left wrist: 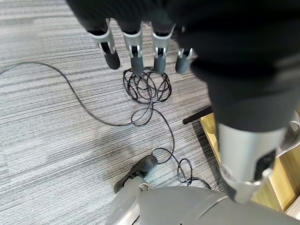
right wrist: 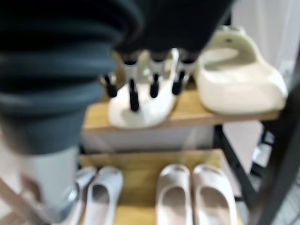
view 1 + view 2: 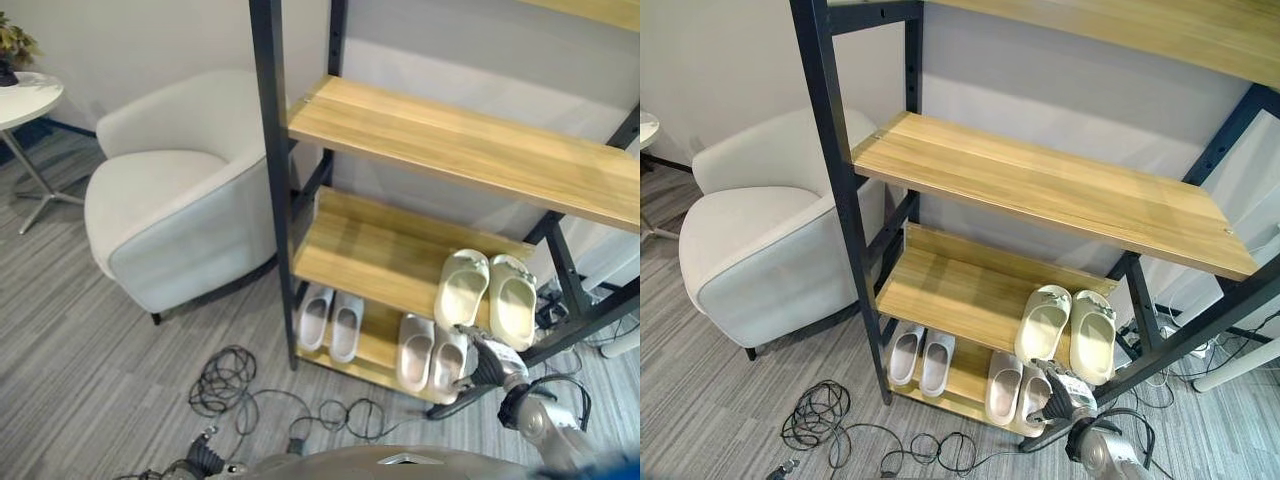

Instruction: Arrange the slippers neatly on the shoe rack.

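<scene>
A cream pair of slippers (image 3: 463,288) stands side by side at the right end of the rack's middle shelf (image 3: 370,250). On the bottom shelf a white pair (image 3: 331,320) sits at the left and a pale pink pair (image 3: 430,355) at the right. My right hand (image 3: 487,365) hovers in front of the pink pair, just below the cream pair. Its fingers (image 2: 133,89) are straight and hold nothing, with the left cream slipper (image 2: 140,110) right behind them. My left hand (image 1: 136,51) hangs open over the carpet, away from the rack.
The rack's upper shelf (image 3: 460,145) is bare wood. A dark upright post (image 3: 275,180) marks the rack's left front corner. A white armchair (image 3: 170,190) stands close to the rack's left, and a round white side table (image 3: 25,95) stands further left.
</scene>
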### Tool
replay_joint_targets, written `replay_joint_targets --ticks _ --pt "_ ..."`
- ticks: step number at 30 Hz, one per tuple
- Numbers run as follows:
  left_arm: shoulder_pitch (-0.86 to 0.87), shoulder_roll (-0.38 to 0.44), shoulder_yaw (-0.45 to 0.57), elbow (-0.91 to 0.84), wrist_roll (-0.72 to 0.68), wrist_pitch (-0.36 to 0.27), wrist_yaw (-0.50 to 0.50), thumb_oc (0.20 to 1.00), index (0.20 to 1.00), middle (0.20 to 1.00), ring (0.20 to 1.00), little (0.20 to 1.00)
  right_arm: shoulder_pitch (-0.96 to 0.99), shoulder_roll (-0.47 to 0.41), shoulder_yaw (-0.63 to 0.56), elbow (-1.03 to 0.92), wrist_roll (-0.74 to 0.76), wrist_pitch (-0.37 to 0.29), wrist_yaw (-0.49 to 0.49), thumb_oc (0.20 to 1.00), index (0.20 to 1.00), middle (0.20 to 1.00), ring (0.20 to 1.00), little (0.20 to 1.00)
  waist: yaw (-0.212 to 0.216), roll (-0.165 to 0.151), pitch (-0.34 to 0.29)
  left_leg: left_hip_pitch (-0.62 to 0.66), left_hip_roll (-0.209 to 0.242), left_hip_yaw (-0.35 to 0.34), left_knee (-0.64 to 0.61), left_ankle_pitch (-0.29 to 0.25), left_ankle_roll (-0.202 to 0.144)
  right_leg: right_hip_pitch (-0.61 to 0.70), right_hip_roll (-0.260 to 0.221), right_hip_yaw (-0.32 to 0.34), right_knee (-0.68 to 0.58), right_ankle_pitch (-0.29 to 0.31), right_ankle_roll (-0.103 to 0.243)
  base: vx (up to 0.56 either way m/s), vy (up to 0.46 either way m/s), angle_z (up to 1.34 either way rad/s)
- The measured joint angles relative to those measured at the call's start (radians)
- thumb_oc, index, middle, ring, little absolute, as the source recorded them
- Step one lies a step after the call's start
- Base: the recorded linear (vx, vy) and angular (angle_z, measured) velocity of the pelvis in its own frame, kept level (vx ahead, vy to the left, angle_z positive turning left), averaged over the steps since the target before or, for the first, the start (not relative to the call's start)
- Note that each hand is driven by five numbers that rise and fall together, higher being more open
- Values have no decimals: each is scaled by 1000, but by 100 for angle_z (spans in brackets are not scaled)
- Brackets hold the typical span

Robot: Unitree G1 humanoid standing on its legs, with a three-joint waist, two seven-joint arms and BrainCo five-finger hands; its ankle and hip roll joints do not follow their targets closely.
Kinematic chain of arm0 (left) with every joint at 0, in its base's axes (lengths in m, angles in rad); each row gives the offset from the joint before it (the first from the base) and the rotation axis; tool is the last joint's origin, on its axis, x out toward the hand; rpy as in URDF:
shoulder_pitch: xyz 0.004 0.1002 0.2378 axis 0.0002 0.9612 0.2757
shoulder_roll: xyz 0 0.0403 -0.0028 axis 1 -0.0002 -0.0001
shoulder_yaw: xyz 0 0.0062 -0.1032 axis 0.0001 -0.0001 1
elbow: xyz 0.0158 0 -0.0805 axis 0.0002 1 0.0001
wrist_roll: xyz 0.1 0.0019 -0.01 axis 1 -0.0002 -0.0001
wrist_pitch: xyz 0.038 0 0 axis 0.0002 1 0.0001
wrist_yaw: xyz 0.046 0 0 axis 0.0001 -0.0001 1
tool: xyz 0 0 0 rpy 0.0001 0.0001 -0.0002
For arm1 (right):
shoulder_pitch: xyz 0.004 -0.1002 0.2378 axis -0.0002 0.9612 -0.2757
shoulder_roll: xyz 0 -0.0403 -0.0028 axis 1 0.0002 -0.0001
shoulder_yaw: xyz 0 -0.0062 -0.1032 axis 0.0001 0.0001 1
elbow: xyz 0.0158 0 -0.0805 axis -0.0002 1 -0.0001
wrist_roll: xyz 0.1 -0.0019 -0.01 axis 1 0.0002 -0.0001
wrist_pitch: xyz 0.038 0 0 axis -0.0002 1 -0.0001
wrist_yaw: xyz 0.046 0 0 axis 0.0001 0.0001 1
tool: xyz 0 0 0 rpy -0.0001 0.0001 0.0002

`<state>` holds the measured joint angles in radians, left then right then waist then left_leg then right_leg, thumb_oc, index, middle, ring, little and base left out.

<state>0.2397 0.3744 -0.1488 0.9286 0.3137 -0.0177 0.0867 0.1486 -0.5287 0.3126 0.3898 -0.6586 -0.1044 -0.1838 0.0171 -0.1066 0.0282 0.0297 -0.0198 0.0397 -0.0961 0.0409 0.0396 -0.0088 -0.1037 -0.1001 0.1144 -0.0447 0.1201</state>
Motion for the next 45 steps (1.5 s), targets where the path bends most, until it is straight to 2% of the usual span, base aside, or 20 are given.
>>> replay_joint_targets --ticks 3,7,12,14,16,25,37,45 --pt "0 -5 0 11 -19 0 2 1000 1000 1000 1000 1000 -25 -1 -1 6 0 3 -16 1000 1000 1000 1000 1000 0 -7 -4 -12 -5 -1 0 8 -7 0 -1 0 -27 -26 -20 0 0 0" --pt "-25 -34 -1 116 -19 -10 12 1000 1000 1000 1000 1000 -44 -3 -22 14 6 13 -30 1000 1000 1000 1000 1000 5 1 -7 -16 0 -4 0 12 -12 1 5 -1 -35 -25 -20 0 0 0" --pt "-23 -35 -1 122 -19 -6 35 1000 1000 1000 1000 1000 -76 -2 -21 52 8 26 -48 1000 1000 1000 1000 1000 6 -6 -14 -30 -1 -14 0 13 -13 -5 5 -10 -42 -24 -19 10 -5 6" --pt "-34 -34 -2 125 -20 -6 44 1000 1000 1000 1000 1000 -110 3 -5 106 18 36 -51 1000 1000 1000 1000 1000 8 -18 -22 -40 -2 -23 0 14 -13 -9 3 -20 -44 -19 -26 13 -7 14" --pt "-51 -33 -2 130 -20 -7 45 1000 1000 1000 1000 1000 -135 3 14 152 39 41 -56 1000 1000 1000 1000 1000 26 -22 -24 -46 -2 -29 0 14 -13 -10 4 -25 -44 -13 -27 12 -5 6" --pt "-100 -29 -7 155 -58 -7 51 1000 1000 1000 1000 1000 -195 23 59 259 77 55 -53 1000 1000 1000 1000 1000 41 -27 -16 -60 -2 -48 0 17 -11 -17 2 -27 -39 -11 -21 6 -3 5" --pt "-111 -10 -7 155 -97 -7 50 1000 1000 1000 1000 1000 -234 29 52 365 77 58 -58 1000 1000 1000 1000 1000 33 -51 -28 -68 -4 -50 0 21 -13 -16 4 -27 -59 -6 -26 0 0 0" --pt "-127 -9 -8 159 -98 -7 51 1000 1000 1000 1000 1000 -270 35 54 438 77 60 -65 1000 1000 1000 1000 1000 32 -46 -29 -64 -3 -48 0 22 -13 -17 3 -27 -50 -6 -25 0 0 0"
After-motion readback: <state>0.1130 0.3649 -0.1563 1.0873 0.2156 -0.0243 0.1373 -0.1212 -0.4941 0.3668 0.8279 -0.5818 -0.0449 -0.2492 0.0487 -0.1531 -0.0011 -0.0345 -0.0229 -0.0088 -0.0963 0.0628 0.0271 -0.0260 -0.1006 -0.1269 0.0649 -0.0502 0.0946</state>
